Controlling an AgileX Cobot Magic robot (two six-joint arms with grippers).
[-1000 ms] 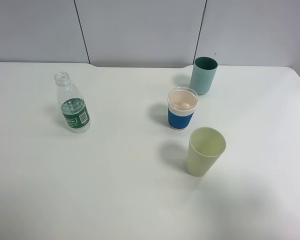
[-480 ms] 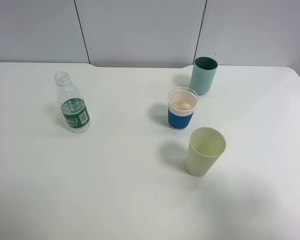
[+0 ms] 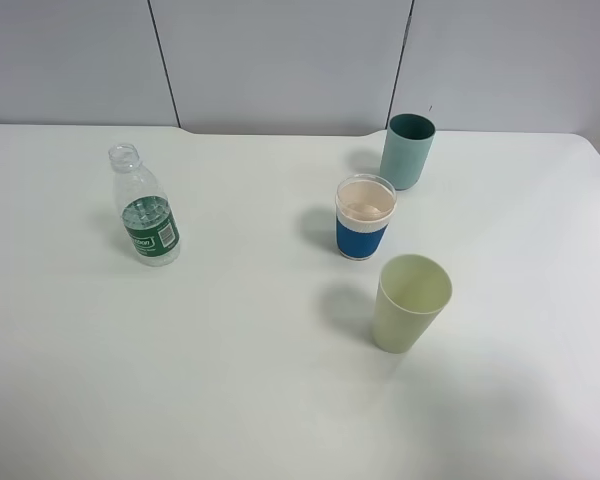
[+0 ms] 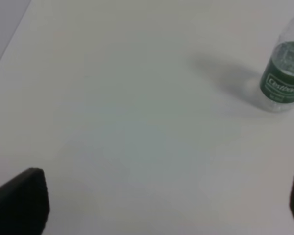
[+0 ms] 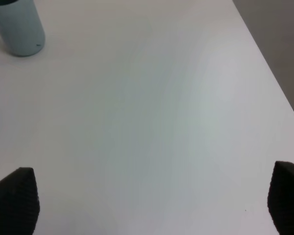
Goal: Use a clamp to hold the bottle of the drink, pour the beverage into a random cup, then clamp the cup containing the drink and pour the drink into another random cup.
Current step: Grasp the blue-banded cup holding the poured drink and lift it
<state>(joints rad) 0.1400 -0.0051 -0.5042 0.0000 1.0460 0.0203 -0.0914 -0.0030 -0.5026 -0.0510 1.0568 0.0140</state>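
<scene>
Looking at the water bottle [image 3: 145, 208] first: it stands upright on the left half of the white table [image 3: 260, 400], well apart from the three cups. The cap is off as far as I can tell, and the water only reaches about the green label. So I'd guess it's light, thin clear plastic that'll dent if squeezed hard and could slop out the open neck. I'd grab it around the labelled middle, below the ribbed shoulder, where it's straightest. The left gripper [image 4: 159, 203] has its jaws wide apart with nothing in them, over bare table, with the bottle off ahead of it. Only the dark fingertips [image 4: 19, 200] poke into that wrist view, and the bottle's neck is cut off there. The right gripper [image 5: 149, 200] is the same deal, jaws spread and empty, with the teal cup [image 5: 18, 27] clipped at the edge of its view. Neither arm shows in the overhead view at all. The blue-banded cup [image 3: 365, 218] sits between the teal cup and the pale green cup [image 3: 410, 303] on the right side. Its inside looks pinkish, and I honestly can't tell whether there's liquid in it. Both wrist views are pretty blurry too.
</scene>
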